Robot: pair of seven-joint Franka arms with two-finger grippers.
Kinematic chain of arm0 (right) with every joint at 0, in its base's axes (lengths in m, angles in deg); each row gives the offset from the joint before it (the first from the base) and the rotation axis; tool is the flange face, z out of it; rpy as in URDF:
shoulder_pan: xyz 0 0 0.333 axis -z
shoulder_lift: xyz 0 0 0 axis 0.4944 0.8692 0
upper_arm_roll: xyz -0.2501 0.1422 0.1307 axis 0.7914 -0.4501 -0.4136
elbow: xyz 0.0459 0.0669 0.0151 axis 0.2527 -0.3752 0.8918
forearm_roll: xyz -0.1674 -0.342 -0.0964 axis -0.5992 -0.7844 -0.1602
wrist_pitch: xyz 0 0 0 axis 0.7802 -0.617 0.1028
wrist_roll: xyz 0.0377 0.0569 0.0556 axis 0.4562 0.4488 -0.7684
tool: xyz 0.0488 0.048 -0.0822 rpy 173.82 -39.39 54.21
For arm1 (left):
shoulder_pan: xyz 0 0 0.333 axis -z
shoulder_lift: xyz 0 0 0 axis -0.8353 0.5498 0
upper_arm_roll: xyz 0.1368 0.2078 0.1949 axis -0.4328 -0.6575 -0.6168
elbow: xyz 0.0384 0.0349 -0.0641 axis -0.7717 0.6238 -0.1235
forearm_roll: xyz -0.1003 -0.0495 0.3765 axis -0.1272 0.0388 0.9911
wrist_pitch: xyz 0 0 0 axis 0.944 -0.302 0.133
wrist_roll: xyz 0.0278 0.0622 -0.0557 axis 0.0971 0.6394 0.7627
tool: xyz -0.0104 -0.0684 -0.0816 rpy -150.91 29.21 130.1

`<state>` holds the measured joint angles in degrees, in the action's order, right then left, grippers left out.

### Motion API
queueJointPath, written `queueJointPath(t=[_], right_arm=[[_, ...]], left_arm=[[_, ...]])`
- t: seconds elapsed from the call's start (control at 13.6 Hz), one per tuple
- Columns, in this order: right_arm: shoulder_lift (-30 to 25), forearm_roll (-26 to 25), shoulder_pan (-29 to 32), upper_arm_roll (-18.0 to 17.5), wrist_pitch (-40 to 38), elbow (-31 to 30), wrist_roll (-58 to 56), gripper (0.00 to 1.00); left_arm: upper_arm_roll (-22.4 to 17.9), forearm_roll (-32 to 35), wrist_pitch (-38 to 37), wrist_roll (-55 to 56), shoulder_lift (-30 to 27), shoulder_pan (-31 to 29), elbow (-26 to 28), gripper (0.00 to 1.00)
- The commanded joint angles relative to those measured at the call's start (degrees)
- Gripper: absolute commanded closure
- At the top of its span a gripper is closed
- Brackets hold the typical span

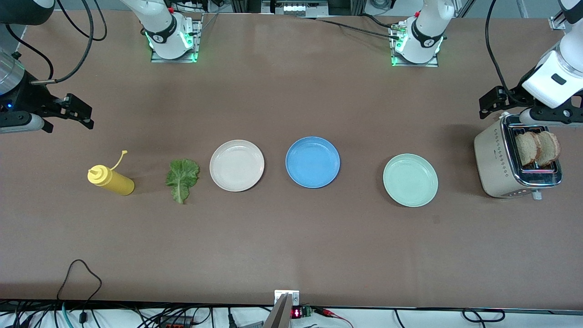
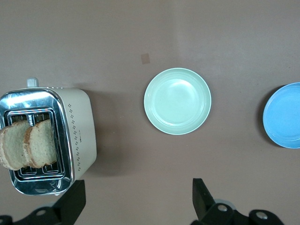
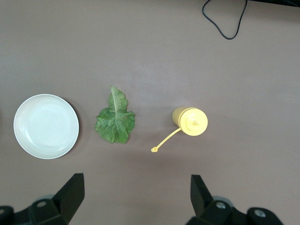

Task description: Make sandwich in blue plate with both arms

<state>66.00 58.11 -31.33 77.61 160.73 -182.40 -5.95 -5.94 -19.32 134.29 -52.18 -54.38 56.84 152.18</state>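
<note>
right gripper point(image 1: 75, 111) hovering spread, empty, above mustard bottle point(image 1: 110, 179) | lettuce leaf point(image 1: 182, 178) lying untouched | blue plate point(image 1: 312, 161) sitting bare mid-table | bread slices point(image 1: 537, 148) waiting in toaster point(image 1: 501, 166) | left gripper point(image 1: 494, 102) hanging wide, empty, over it | nothing assembled yet

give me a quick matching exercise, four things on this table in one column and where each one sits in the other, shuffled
Things:
1. bread slices
2. lettuce leaf
3. blue plate
4. yellow squeeze bottle

Places:
A. between the white plate and the green plate
B. standing in the toaster
C. nearest the right arm's end of the table
D. between the bottle and the white plate

Pairs: 1-B, 2-D, 3-A, 4-C
</note>
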Motion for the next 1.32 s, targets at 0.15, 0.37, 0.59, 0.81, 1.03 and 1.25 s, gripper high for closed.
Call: queueJointPath(t=[0.15,0.37,0.59,0.81,1.03,1.25], right_arm=[[0.09,0.27,-0.06,-0.36,0.36,0.10,0.65,0.00],[0.09,0.27,-0.06,-0.36,0.36,0.10,0.65,0.00],[0.18,0.27,-0.06,-0.36,0.36,0.10,0.65,0.00],[0.18,0.27,-0.06,-0.36,0.36,0.10,0.74,0.00],[0.18,0.27,-0.06,-0.36,0.45,0.10,0.65,0.00],[0.18,0.27,-0.06,-0.36,0.45,0.10,0.65,0.00]], left_arm=[[-0.19,-0.58,-1.07,-1.22,1.05,-0.11,-1.95,0.00],[-0.19,-0.40,-1.07,-0.95,1.05,0.24,-2.13,0.00],[-0.19,-0.40,-1.16,-0.78,1.58,0.33,-2.74,0.00],[0.08,-0.40,-2.47,0.62,1.67,0.42,-2.74,0.00],[-0.45,-0.40,-3.44,1.07,2.02,-0.28,-2.74,0.00],[-0.89,-0.31,-8.78,0.98,6.48,-1.86,-2.83,0.00]])
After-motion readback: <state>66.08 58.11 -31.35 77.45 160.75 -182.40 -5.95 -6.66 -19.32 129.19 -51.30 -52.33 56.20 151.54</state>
